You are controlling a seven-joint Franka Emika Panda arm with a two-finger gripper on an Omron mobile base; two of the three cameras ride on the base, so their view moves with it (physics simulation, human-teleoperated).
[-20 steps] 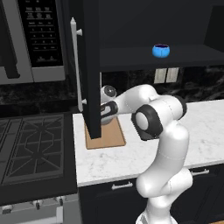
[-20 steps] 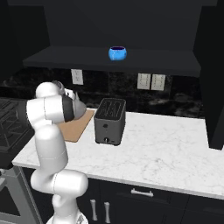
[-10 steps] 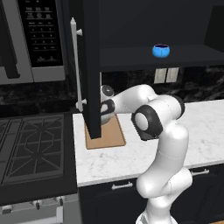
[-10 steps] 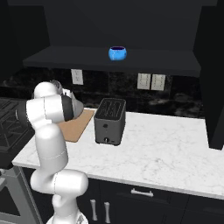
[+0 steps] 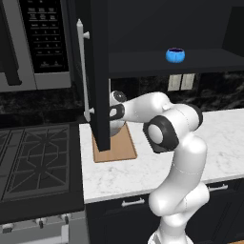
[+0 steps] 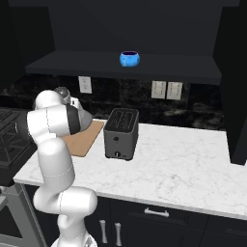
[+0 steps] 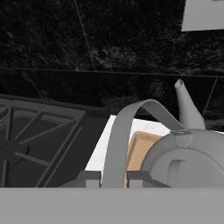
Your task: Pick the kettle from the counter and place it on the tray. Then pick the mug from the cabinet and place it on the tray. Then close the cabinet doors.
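The grey kettle [image 7: 188,157] fills the lower right of the hand view, spout pointing away. Its arched handle [image 7: 120,135] runs down between my two dark fingertips. My gripper [image 7: 113,177] is shut on that handle. The tan tray [image 7: 139,151] lies right under the kettle; I cannot tell whether they touch. In the left base view the hand and the kettle [image 5: 116,128] are mostly hidden behind the open cabinet door [image 5: 97,71], above the back of the tray [image 5: 116,151]. The blue mug [image 5: 175,55] stands on the dark cabinet shelf [image 6: 96,67], also seen as mug [image 6: 129,59].
A black toaster [image 6: 120,132] stands just right of the tray [image 6: 84,139] on the white counter [image 6: 183,169]. The stovetop [image 5: 33,157] lies to the left, with the microwave [image 5: 38,43] above it. The right cabinet door [image 6: 236,82] also stands open.
The arm has barely shifted over the tray. The kettle's handle stays in the grip behind the open door.
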